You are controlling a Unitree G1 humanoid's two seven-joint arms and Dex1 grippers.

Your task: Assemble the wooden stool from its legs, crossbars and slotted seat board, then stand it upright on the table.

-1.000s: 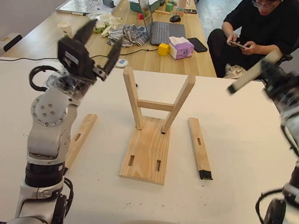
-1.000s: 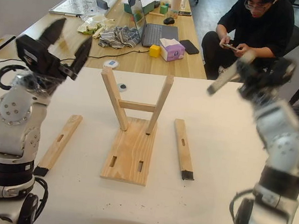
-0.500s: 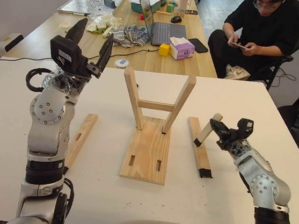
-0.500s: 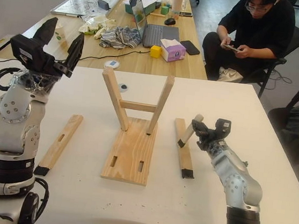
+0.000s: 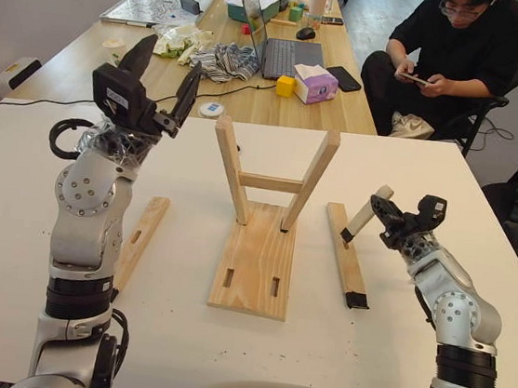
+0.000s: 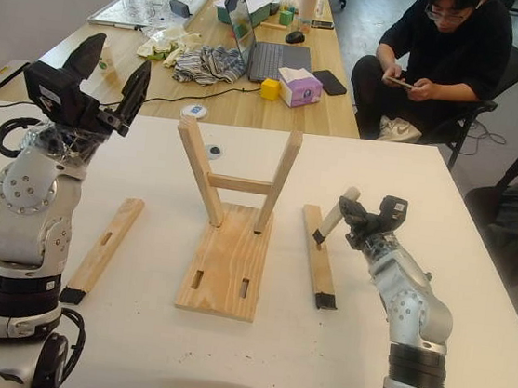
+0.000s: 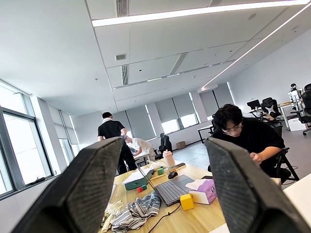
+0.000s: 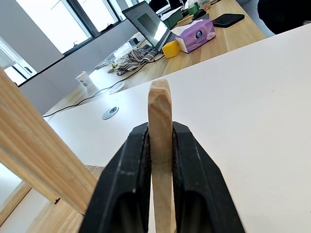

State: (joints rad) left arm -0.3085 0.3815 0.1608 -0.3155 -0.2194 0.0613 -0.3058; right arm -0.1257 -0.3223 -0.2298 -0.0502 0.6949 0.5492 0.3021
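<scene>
Right gripper (image 5: 386, 214), clamping a crossbar (image 5: 366, 214), has dropped from upper right to mid-right, ready for fitting; left gripper (image 5: 169, 60) gapes, upper left.

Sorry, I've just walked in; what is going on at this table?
A robot is assembling a wooden stool. The seat board lies flat on the table with two legs and a crossbar standing in it. The right gripper is shut on a short bar, tilted over one loose leg. The left gripper is open, up high on the left, where the other loose leg lies.
</scene>
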